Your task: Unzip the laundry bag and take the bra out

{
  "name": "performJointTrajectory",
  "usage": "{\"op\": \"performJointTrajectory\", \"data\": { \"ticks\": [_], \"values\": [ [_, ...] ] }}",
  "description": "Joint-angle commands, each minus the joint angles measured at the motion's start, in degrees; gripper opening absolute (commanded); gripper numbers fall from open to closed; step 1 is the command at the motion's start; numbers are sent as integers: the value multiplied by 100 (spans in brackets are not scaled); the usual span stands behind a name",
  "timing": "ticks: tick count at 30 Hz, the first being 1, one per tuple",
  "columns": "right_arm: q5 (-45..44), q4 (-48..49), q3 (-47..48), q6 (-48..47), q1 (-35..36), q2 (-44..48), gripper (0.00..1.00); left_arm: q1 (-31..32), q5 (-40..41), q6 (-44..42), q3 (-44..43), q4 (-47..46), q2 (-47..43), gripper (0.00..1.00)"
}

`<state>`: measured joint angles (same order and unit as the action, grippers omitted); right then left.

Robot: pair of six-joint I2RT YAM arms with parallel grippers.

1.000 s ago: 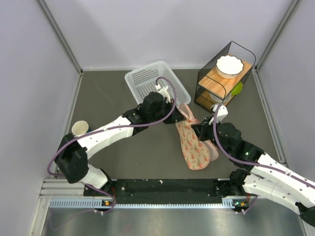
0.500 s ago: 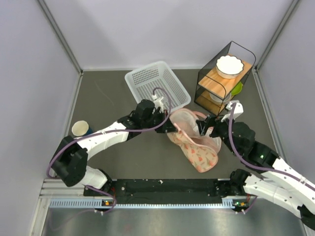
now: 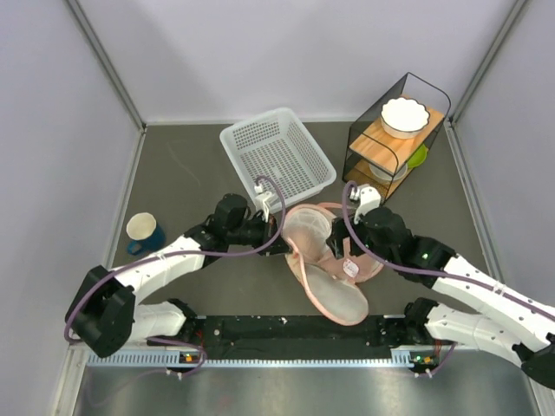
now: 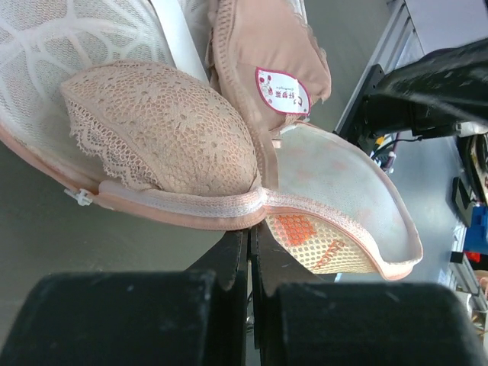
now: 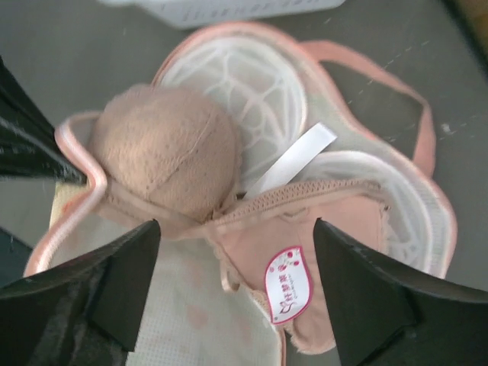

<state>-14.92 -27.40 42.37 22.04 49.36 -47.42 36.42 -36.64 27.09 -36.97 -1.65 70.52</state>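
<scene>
The laundry bag [image 3: 336, 296] lies unzipped and spread open at the table's middle, with its white mesh cups [image 5: 252, 91] facing up. My left gripper [image 3: 282, 245] is shut on the bag's pink trim [image 4: 229, 204] at its left edge. Inside the bag lies the bra: one lace cup [image 4: 168, 130] dome up, the other cup [image 5: 320, 229] turned over beside it, showing a white tag [image 5: 288, 284]. My right gripper [image 5: 238, 255] hovers open just above the bra, one finger on each side of it, holding nothing.
A white perforated basket [image 3: 277, 156] stands just behind the bag. At the back right is a black wire rack [image 3: 390, 143] with wooden shelves and a white bowl [image 3: 405, 115] on top. A cup [image 3: 141, 227] sits at the left edge.
The bag hung folded between both grippers a second ago; now it lies spread open. My right gripper has let go, opened and moved over the bra. The left arm drew back towards the left.
</scene>
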Motion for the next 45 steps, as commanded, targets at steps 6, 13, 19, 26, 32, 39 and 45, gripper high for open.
{"op": "performJointTrajectory", "data": {
  "ticks": [6, 13, 19, 26, 32, 39, 45],
  "values": [
    [991, -64, 61, -297, -32, -1189, 95, -30, 96, -318, 331, 7, -451, 0],
    [1306, 478, 140, 133, -6, -1815, 90, -30, 140, -161, 524, -213, -267, 0],
    [2185, 1376, -9, 168, 161, -1841, 89, -30, 122, -125, 735, -327, -302, 0],
    [1914, 2204, -1, 423, 170, -2763, 87, -30, -79, -46, 753, -467, -337, 0],
    [1765, 2537, -141, 634, 170, -2975, 52, -56, -177, 6, 805, -477, -425, 0],
    [1053, 2213, -344, 583, 152, -2019, 0, -258, -62, 138, 841, -354, -574, 31],
    [657, 1458, 104, 100, 126, -1193, 0, -689, 253, 270, 578, 111, -1347, 93]
  ]
}}
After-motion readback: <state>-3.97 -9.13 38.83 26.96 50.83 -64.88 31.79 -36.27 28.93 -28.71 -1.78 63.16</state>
